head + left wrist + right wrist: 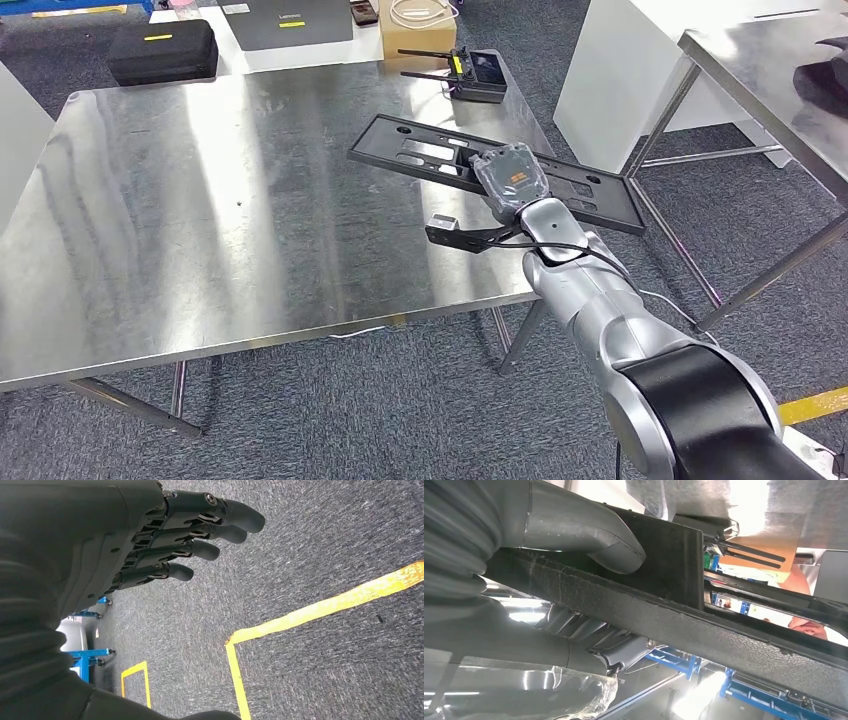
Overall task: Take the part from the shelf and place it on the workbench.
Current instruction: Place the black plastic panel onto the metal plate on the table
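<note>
The part (440, 160) is a long flat black plastic panel with cut-outs. It is held in the air, slanted over the right end of the steel workbench (200, 200), and its right end juts past the table's edge. My right hand (510, 175) grips it near the middle from the near side. In the right wrist view the thick grey thumb (594, 535) presses on one face of the black panel (674, 615) and darker fingers (589, 635) close under it. My left hand (190, 535) hangs over the grey carpet with its fingers straight and apart, holding nothing.
A black remote with antennas (465, 75) lies at the workbench's far right corner. Beyond it are a cardboard box (415, 30) and a black case (162, 50). A second steel table (770, 90) stands to the right. Yellow floor tape (320, 610) crosses the carpet.
</note>
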{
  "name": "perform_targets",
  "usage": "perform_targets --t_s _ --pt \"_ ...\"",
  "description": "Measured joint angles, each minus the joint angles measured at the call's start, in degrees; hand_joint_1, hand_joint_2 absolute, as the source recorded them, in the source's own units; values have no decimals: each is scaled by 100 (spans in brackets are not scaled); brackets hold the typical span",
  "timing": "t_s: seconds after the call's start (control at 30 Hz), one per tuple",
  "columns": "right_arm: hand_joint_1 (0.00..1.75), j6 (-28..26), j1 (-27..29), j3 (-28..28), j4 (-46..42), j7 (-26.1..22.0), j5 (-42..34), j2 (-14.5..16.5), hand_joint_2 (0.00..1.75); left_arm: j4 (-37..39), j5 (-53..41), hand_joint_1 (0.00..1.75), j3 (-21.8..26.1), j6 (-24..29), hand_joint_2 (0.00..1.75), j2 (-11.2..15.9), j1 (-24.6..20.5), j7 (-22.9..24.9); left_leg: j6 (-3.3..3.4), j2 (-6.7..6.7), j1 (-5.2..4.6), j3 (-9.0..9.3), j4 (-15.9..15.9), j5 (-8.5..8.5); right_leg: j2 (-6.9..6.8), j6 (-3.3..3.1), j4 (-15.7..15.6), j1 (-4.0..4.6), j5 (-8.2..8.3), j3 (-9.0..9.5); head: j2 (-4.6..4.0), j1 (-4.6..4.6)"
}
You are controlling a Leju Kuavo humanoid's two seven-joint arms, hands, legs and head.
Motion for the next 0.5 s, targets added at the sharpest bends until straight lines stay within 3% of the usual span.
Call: perform_targets --t_s 0.13,0.23,0.3,0.37,0.43,0.47,0.5 --pt "175 7 11 -27 -1 -1 21 19 175 -1 -1 0 22 4 175 1 0 26 26 -1 -6 -17 31 -21 0 17 -4 -20 2 1 0 -1" --pt "175 10 11 -31 -15 -12 27 53 175 -1 4 0 32 20 175 1 0 41 80 1 7 9 3 -19 0 67 15 -21 -23 -7 0 0" --pt "175 15 5 -37 -32 -25 28 68 175 -1 16 0 38 44 175 -3 -1 54 137 9 39 50 -41 0 1 37 371 -13 -203 -174 0 9" --pt "175 28 16 -43 -34 -37 28 73 175 -1 27 0 40 69 175 -4 -3 67 166 11 46 57 -47 0 3 -38 1200 -12 -539 -591 0 17" --pt "175 40 53 -45 -32 -44 28 75 175 -1 29 0 42 88 175 -4 -3 78 169 -6 28 56 -44 -4 4 -47 1828 1 -726 -939 0 18" --pt "175 43 68 -46 -32 -44 28 74 175 -1 28 0 42 96 175 -5 -2 82 167 -19 17 58 -42 -6 4 -25 1810 12 -685 -950 0 19" --pt "175 43 73 -49 -32 -44 28 73 175 -1 27 0 43 99 175 -7 -1 84 161 -31 8 63 -39 -10 4 2 1564 24 -565 -843 0 19"
